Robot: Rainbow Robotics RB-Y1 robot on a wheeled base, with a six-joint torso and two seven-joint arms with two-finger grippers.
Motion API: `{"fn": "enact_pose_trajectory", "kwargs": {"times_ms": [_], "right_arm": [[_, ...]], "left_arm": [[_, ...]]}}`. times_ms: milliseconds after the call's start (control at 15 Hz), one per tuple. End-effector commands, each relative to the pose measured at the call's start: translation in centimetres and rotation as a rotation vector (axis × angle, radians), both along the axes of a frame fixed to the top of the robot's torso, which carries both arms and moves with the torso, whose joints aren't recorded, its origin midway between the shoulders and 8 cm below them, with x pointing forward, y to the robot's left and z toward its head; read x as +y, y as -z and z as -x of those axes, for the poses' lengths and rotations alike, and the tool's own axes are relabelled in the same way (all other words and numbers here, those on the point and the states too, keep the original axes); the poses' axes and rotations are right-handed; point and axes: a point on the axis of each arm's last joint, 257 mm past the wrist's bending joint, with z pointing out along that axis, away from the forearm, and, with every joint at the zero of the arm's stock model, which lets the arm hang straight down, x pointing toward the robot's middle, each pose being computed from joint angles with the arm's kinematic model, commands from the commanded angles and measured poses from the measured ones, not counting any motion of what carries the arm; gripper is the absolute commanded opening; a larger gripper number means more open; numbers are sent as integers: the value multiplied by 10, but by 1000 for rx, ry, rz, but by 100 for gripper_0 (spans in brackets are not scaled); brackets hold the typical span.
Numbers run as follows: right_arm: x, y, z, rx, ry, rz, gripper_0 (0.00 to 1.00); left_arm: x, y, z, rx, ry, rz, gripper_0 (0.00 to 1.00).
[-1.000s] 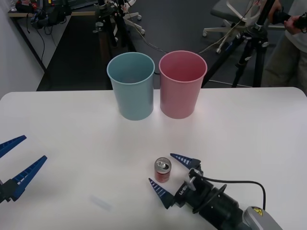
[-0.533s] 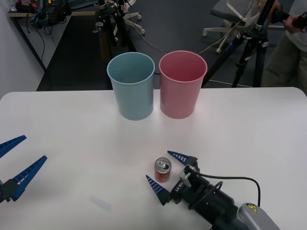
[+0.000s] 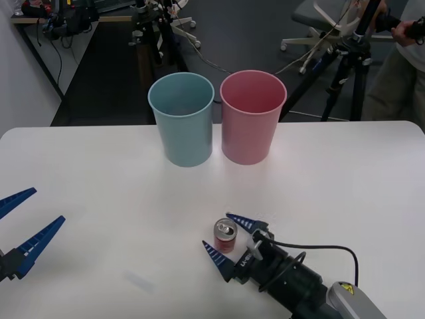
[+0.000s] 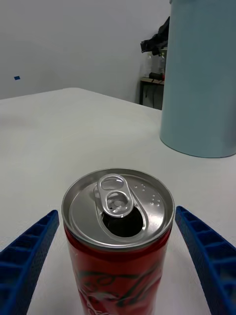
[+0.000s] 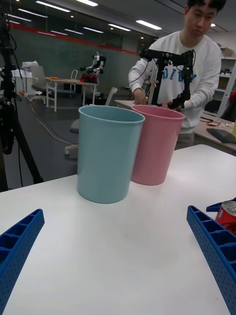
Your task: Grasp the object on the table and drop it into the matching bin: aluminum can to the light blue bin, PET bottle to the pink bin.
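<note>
I have the right gripper (image 3: pixel 228 236) low on the large white tabletop (image 3: pixel 345 173), its blue ribbed fingers spread apart on either side of the small red aluminium can with the silver top (image 3: pixel 225 234), which stands upright near the table's front edge; I see gaps between can and fingers. The tall light blue plastic bin (image 3: pixel 182 118) and the matching pink plastic bin (image 3: pixel 252 115) stand side by side at the far edge. My left gripper (image 3: pixel 23 222) waits spread wide at the left.
</note>
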Motion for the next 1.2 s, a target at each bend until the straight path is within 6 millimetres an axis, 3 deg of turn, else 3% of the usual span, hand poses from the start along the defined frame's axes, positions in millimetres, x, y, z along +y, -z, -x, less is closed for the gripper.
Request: {"fn": "enact_pose_trajectory", "kwargs": {"times_ms": [67,467,667,867,1200], "right_arm": [[1,0,1,4,1,-6,0],[1,-3,2,11,-7,-28,0],[0,-14,0,-7,-11,-42,0],[-1,-35,-5,-38,-12,-65,0],[-2,-97,-19,-74,9,-132,0]], "left_arm": [[0,0,0,0,0,0,100],[0,0,0,0,0,0,100],[0,0,0,0,0,0,100],[0,0,0,0,0,0,100],[0,0,0,0,0,0,100]]}}
